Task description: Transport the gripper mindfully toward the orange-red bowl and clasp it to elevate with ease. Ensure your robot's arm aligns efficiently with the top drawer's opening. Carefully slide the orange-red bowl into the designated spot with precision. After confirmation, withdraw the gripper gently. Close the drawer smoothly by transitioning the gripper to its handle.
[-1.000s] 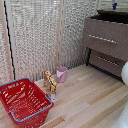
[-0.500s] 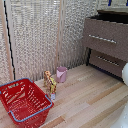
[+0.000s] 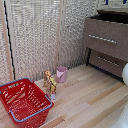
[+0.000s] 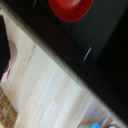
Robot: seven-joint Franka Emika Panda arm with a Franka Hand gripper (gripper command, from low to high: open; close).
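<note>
The orange-red bowl (image 4: 70, 7) shows only in the wrist view, lying on a dark surface beyond a thin silver glint of the handle (image 4: 87, 52). I cannot tell whether that surface is the drawer's inside or the cabinet's top. In the exterior view the top drawer (image 3: 106, 37) with its long silver handle (image 3: 102, 39) stands at the right. A white rounded part of the robot's arm (image 3: 125, 74) pokes in at the right edge. A blurred bluish bit (image 4: 102, 125) at the wrist view's edge may be a finger of the gripper; nothing shows how the jaws stand.
A big red plastic basket (image 3: 22, 100) stands on the wooden floor at the exterior view's left. A pink cup (image 3: 61, 74) and a small yellow-orange package (image 3: 50, 82) stand beside it. A shorter brown drawer front (image 3: 107, 61) sits below the top drawer. Pale slatted walls stand behind.
</note>
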